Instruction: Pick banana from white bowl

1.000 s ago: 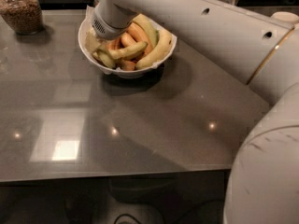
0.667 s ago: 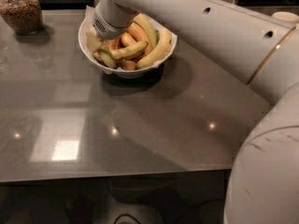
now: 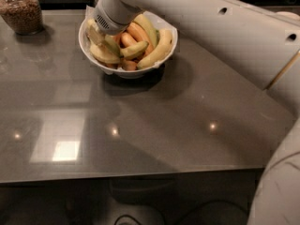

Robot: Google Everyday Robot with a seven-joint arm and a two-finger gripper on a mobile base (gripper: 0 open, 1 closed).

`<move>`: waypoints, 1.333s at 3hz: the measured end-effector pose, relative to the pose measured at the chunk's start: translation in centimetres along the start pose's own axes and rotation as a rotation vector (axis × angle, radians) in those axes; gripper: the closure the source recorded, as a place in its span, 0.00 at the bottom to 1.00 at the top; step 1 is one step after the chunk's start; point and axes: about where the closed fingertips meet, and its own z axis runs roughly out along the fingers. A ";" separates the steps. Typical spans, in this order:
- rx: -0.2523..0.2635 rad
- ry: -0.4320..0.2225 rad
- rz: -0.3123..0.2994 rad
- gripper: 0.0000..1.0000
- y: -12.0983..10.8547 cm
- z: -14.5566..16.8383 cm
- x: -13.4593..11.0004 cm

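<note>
Currently the gripper [image 3: 99,32] is sitting down in the bowl [image 3: 172,40] at its 9 o'clock side, closed. The banana [image 3: 133,49] is lying across the bowl's centre among other bananas. The bowl is resting on the table [image 3: 140,125] toward 12 o'clock.

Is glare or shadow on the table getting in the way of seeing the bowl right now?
Camera view: a bright rectangular reflection and small light spots lie on the table, clear of the white bowl; the bowl casts a dark shadow at its near side; the gripper, at the bowl's left side, is only partly masked by the arm's own wrist, not by glare.
</note>
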 end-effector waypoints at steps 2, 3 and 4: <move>0.030 -0.057 -0.042 1.00 -0.8 -3.4 -1.9; 0.001 -0.091 -0.082 1.00 -0.4 -6.2 -1.8; -0.048 -0.140 -0.152 1.00 0.7 -10.1 -0.8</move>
